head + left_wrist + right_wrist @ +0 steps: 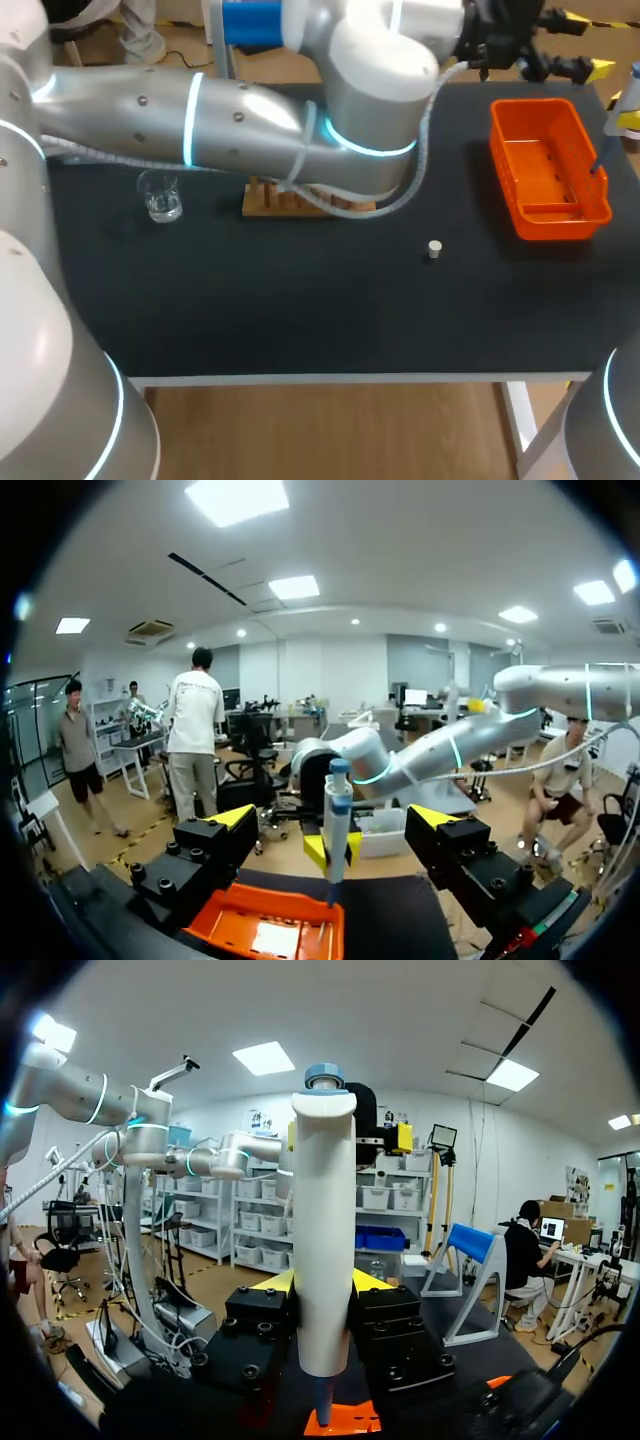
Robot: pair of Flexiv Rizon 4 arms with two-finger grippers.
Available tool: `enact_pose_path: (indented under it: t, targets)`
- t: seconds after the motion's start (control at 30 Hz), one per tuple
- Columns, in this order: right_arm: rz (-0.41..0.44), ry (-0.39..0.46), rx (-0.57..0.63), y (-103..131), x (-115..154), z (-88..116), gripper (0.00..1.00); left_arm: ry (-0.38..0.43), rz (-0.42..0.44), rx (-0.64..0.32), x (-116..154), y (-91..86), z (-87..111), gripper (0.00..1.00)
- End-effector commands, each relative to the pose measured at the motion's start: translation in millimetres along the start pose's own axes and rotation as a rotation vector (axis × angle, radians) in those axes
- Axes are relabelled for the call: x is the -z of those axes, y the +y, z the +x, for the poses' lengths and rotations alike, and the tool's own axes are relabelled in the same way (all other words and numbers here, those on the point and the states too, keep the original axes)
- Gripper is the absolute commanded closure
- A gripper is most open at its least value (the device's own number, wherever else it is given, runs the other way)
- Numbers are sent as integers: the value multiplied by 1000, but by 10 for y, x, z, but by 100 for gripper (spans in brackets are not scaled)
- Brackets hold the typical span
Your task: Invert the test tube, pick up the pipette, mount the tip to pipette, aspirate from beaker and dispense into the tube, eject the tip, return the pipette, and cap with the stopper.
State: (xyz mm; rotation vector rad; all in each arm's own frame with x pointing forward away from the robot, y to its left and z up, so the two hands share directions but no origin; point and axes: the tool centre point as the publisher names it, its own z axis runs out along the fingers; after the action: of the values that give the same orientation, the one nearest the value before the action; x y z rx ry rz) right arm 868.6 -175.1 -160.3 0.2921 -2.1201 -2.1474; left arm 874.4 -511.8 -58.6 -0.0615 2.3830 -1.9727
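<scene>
Right gripper point(322, 1285) pinching the pipette point(325, 1210) upright at the orange tray's point(232, 908) rim; left gripper point(335, 820) spread wide, facing it.

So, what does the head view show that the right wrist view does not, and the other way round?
Only the head view shows the beaker, the rack and the stopper. Only the right wrist view shows the right gripper shut on the pipette, one finger on each side of its white body. Both show the tray under the pipette, and the left arm. The head view catches only a sliver of the pipette at its right edge.
</scene>
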Motion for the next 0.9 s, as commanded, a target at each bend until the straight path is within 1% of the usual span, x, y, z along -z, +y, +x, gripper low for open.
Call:
enact_pose_path:
  t: [0.03,0.13,0.33,0.5,0.67,0.8,0.9]
  targets:
    - [3,2,0,8,6,-3,100,10,-33,18,508,68,1,0]
    - [3,2,0,8,6,-3,100,-1,-28,27,648,155,11,0]
    - [3,2,0,8,6,-3,100,-13,12,15,864,320,64,0]
    - [3,2,0,8,6,-3,100,-16,57,11,1042,519,134,0]
    - [3,2,0,8,6,-3,100,-28,86,36,1234,736,206,0]
    - [3,2,0,8,6,-3,100,-32,103,42,1398,873,258,0]
    - [3,2,0,8,6,-3,100,-53,123,31,1531,963,301,0]
